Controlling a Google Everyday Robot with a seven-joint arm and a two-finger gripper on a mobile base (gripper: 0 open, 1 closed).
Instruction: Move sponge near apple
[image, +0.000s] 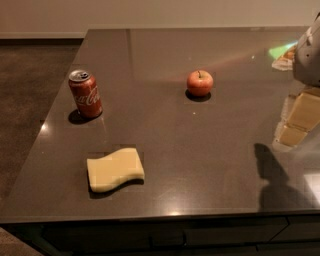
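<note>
The sponge (115, 169), a flat pale-yellow slab with wavy edges, lies on the dark table near its front left. The apple (200, 82), small, round and red with a short stem, stands further back near the table's middle. My gripper (299, 120) is at the right edge of the view, above the table's right side, far from both; its blocky pale-yellow fingers (305, 111) point down. It holds nothing that I can see.
A red soda can (86, 93) stands upright at the left of the dark table (165, 130), behind the sponge. The table's left edge drops to a brown carpet floor. Something colourful (282, 55) lies at the far right.
</note>
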